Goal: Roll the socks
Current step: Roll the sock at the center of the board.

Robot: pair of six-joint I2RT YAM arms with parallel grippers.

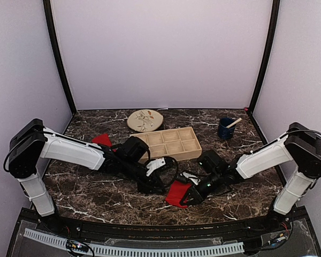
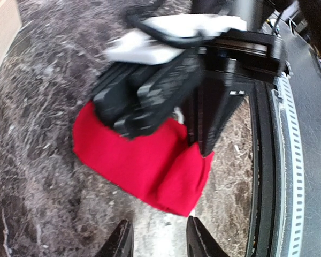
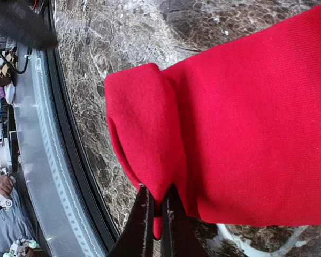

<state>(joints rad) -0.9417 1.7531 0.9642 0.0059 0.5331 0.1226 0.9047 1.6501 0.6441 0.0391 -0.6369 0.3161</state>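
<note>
One red sock (image 1: 176, 194) lies on the marble near the front middle, with one end folded over. My right gripper (image 1: 189, 199) is shut on that folded edge; in the right wrist view its fingertips (image 3: 148, 214) pinch the red cloth (image 3: 246, 123) between them. My left gripper (image 1: 161, 187) hovers just left of this sock. In the left wrist view it (image 2: 159, 243) stands open and empty, a short way from the sock (image 2: 144, 158), whose far side the right gripper's black body covers. A second red sock (image 1: 102, 140) lies at the back left, partly hidden by the left arm.
A wooden compartment tray (image 1: 171, 143) sits behind the two grippers. A round patterned plate (image 1: 145, 120) lies farther back, and a blue cup (image 1: 226, 128) with a stick in it stands at the back right. The black table rail (image 2: 265, 176) runs close by the sock.
</note>
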